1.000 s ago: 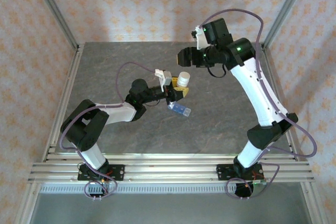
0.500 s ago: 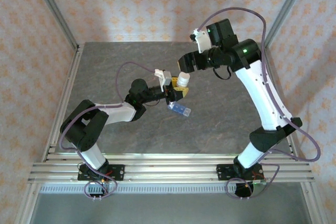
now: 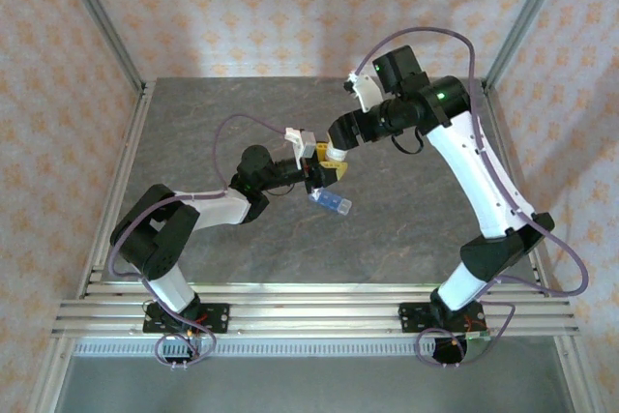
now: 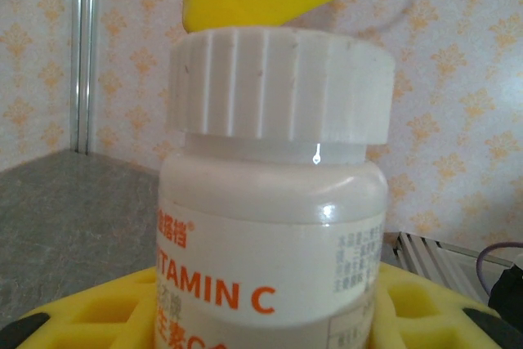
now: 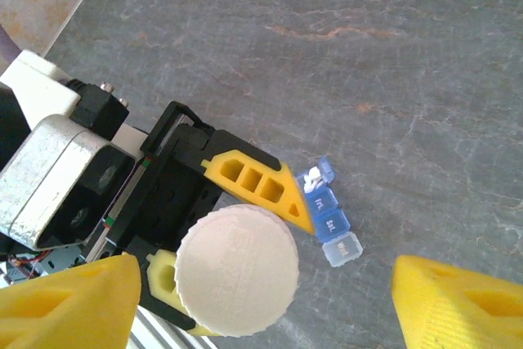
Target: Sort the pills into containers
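Note:
A white Vitamin C pill bottle [image 4: 270, 234] with a ribbed cap [image 5: 237, 271] stands upright, and my left gripper [image 3: 327, 167] is shut on its body with yellow fingers [image 5: 253, 179] on both sides. My right gripper [image 3: 338, 134] hangs open just above the cap, its yellow fingertips [image 5: 69, 304] spread wide to either side of it. The blue pill box [image 5: 328, 212] lies flat on the table just in front of the bottle [image 3: 332, 203]. Its end compartment is open, with a few white pills [image 5: 312, 180] inside.
The grey stone-look table [image 3: 406, 229] spreads out on all sides. A metal frame rail [image 3: 116, 171] runs along its left edge, and patterned curtain walls close it in. The left arm's cable [image 3: 242, 123] loops over the table behind the gripper.
My right gripper has moved toward the front of the table until it sits directly over the bottle cap. The left gripper, bottle and pill box have not moved.

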